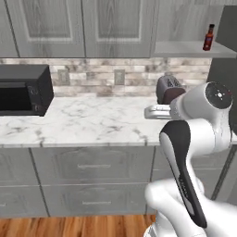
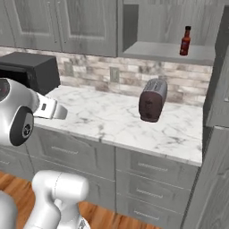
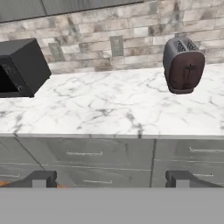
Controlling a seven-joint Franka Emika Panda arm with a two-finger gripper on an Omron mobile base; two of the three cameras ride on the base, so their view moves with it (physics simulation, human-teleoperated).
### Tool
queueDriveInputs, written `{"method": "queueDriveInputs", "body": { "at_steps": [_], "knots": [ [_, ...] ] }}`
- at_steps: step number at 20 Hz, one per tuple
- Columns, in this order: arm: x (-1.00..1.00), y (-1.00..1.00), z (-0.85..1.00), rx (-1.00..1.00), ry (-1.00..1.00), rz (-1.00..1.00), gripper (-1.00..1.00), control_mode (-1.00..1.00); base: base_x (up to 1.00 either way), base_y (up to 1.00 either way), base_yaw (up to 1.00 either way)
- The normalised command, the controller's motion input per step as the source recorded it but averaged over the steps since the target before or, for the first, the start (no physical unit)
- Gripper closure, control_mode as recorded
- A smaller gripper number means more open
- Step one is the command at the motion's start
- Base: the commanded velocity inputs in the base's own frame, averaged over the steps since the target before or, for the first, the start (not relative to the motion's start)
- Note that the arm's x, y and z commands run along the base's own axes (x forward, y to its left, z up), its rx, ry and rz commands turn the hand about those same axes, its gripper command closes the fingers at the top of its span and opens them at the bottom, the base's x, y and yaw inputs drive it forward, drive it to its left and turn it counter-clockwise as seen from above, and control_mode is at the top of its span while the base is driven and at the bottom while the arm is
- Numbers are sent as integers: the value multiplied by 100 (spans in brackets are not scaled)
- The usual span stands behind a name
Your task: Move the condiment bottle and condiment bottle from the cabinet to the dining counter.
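Observation:
One condiment bottle (image 1: 209, 38) (image 2: 185, 40), red with a dark cap, stands upright on the open cabinet shelf (image 1: 185, 48) (image 2: 165, 51) at the upper right. The other condiment bottle is out of view. My gripper (image 3: 111, 179) is open, its fingertips (image 3: 41, 178) far apart with nothing between them. It hovers in front of the marble counter, well below and left of the shelf, and faces the counter and backsplash. In the base views the white hand (image 1: 157, 111) (image 2: 50, 109) reaches forward at counter height.
A dark toaster (image 1: 169, 89) (image 2: 153, 100) (image 3: 183, 65) stands on the marble counter (image 1: 92, 122) (image 2: 116, 120) under the shelf. A black microwave (image 1: 23, 90) (image 2: 31, 71) (image 3: 17, 68) sits at the left. Closed cabinet doors hang above; a tall grey panel (image 2: 217, 112) bounds the right.

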Motion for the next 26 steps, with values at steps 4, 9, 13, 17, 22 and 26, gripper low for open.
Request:
{"method": "queueDriveInputs", "body": {
  "at_steps": [4,9,13,17,22,26],
  "knots": [
    [0,0,0,0,0,0,-100,100,16,-38,-4],
    [0,0,0,0,0,0,-100,100,57,-4,-19],
    [0,0,0,0,0,0,-100,100,57,-16,-27],
    [0,0,0,0,0,0,-100,100,11,-31,-31],
    [0,0,0,0,0,0,-100,100,2,-18,-29],
    [0,0,0,0,0,0,-100,100,32,-7,-7]
  ]
}}
